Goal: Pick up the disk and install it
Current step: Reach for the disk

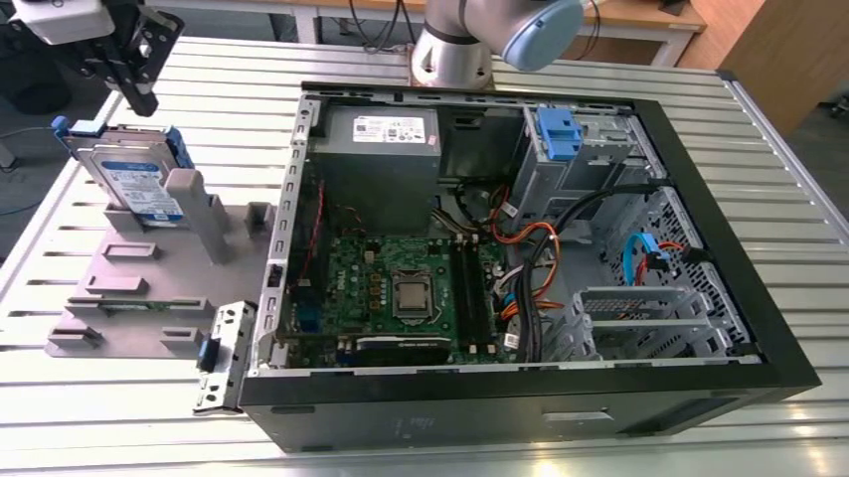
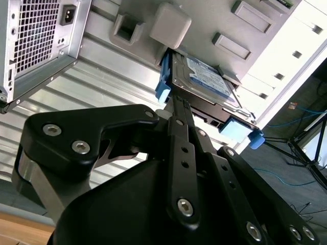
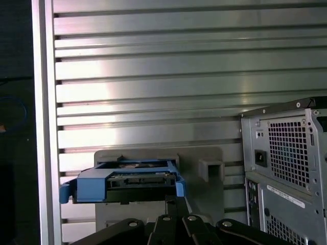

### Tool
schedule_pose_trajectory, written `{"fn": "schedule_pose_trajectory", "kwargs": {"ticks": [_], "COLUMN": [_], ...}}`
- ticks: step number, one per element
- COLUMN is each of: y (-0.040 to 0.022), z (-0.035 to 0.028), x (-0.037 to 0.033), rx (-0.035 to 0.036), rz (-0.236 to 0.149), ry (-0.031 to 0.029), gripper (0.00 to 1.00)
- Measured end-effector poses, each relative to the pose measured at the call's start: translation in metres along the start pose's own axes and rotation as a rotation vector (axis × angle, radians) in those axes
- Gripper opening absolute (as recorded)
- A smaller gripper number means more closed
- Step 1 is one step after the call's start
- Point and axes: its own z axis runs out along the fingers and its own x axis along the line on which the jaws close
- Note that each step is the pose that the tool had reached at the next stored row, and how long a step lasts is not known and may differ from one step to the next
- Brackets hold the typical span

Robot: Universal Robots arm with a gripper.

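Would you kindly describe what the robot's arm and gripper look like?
The arm is a silver-grey tube with a light blue joint cap. The gripper is black, built of jointed bars with silver screw heads, as seen in the second wrist view, and it carries a white housing at its base.

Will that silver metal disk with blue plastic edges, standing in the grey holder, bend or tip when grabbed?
The silver metal disk with blue plastic edges probably stays stiff: its body looks like solid metal. It stands on edge in the grey holder, so a sideways push might tip it.
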Motion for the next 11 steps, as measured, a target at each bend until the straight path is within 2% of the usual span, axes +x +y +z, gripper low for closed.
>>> {"fn": "schedule_pose_trajectory", "kwargs": {"ticks": [5, 11], "y": [-0.0001, -0.0010], "z": [0.0004, 0.0024], "x": [0.0012, 0.0112], "rx": [-0.0001, 0.0000], "rz": [0.000, 0.000], "ry": [-0.0002, -0.0002], "gripper": [0.11, 0.11]}}
